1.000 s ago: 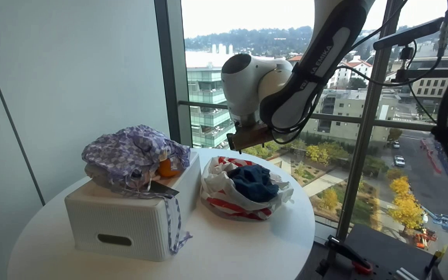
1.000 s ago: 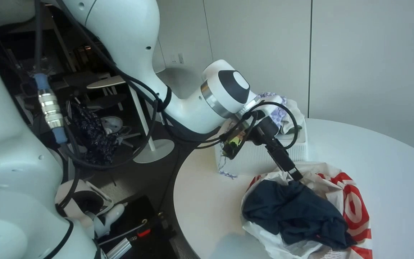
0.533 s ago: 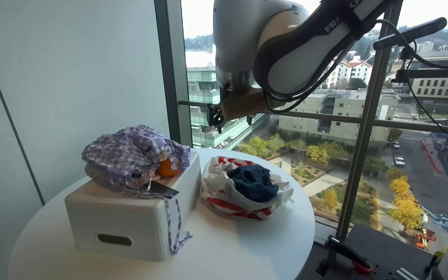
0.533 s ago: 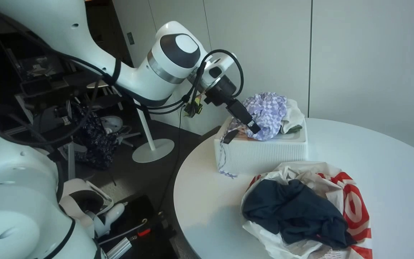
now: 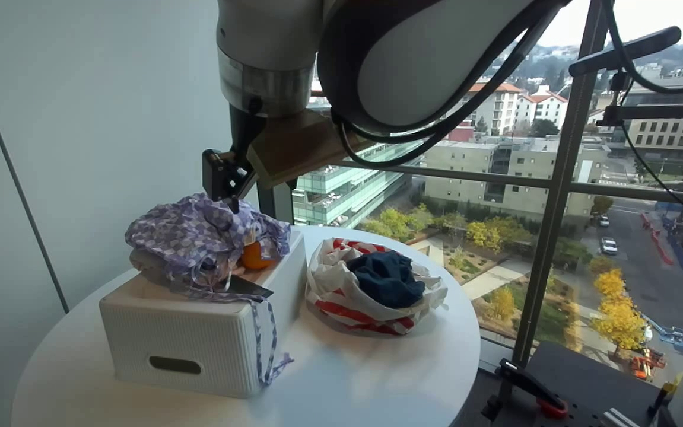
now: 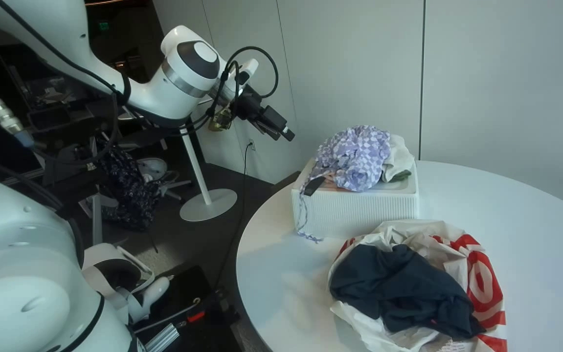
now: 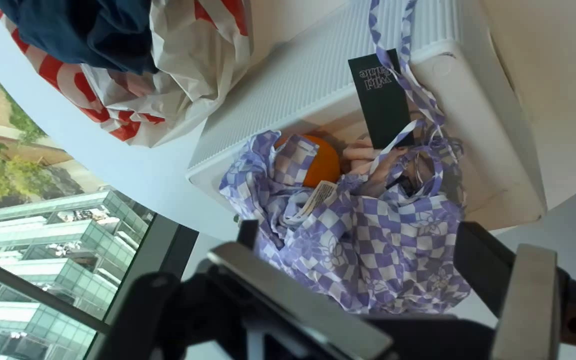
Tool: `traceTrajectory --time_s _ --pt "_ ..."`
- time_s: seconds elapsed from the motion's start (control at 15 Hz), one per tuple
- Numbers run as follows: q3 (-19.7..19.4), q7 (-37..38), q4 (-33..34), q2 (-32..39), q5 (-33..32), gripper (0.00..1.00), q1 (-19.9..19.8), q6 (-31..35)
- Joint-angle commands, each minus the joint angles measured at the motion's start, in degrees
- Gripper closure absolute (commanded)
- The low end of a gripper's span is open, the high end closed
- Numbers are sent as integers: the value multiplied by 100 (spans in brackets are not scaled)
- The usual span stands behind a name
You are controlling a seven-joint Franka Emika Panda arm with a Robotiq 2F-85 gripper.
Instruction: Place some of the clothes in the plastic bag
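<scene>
- so the black two-fingered claw (image 7: 359,240) is spread wide, nothing in its grip
- wrist view has a crumpled purple-and-white checked fabric garment (image 7: 398,225) right past its jaws; in an exterior view the fingertips (image 6: 288,133) hang above and off to one side, not touching it
- that garment's heaped on a white ribbed plastic box (image 6: 359,215), greyish-white cloth (image 6: 399,157) beside it, pale pink-beige fabric (image 7: 360,152) and a round orange ball (image 7: 329,162) at its edge
- the dark navy fabric garment (image 6: 403,288) is in the thin white plastic bag with red print (image 6: 486,283), near the box and well apart from the claw
</scene>
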Motion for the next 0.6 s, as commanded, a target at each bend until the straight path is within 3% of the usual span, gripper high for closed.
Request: traceTrajectory --time_s 0.0,0.53 --pt "264 -309 938 902 -195 0 -146 62" --pt "-168 -846 2659 2623 16 0 155 -281"
